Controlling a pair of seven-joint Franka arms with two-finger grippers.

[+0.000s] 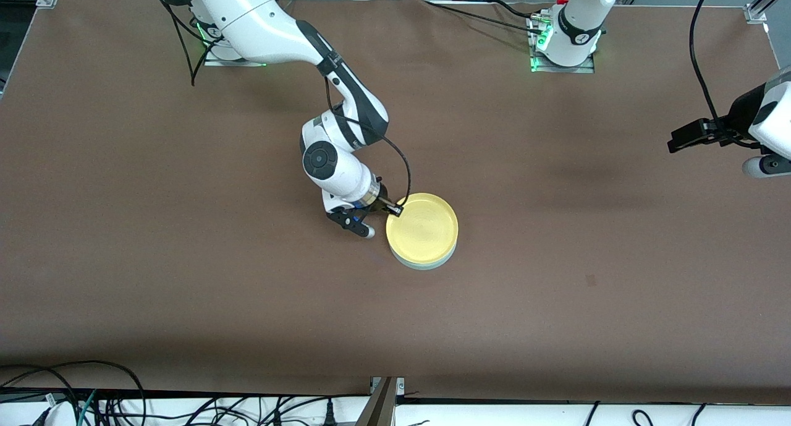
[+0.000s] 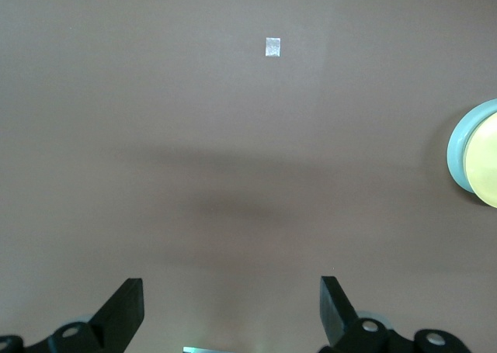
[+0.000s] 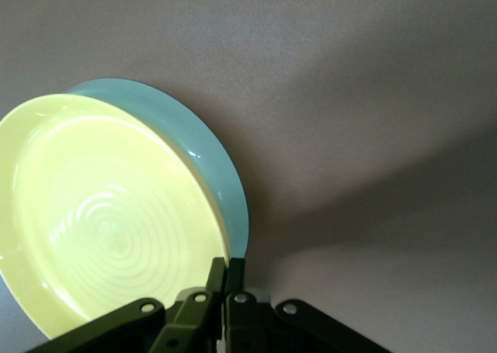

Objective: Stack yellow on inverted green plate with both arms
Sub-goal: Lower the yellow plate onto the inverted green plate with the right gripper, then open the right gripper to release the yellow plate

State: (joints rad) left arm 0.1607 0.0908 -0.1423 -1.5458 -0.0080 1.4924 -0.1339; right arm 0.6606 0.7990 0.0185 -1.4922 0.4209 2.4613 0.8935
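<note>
Yellow plate (image 1: pixel 422 227) sits right way up on the pale green plate (image 1: pixel 426 264), mid-surface; a sliver of green shows along the stack's edge nearest the front camera. Right gripper (image 1: pixel 395 211) is low at the stack's rim on the right arm's side, fingers (image 3: pixel 225 279) clenched tight together against the yellow rim. Left gripper (image 2: pixel 231 306) hovers over bare brown surface (image 1: pixel 556 277) at the left arm's end, fingers released and wide, arm waiting. A small pale square mark (image 2: pixel 272 47) lies on the surface.
</note>
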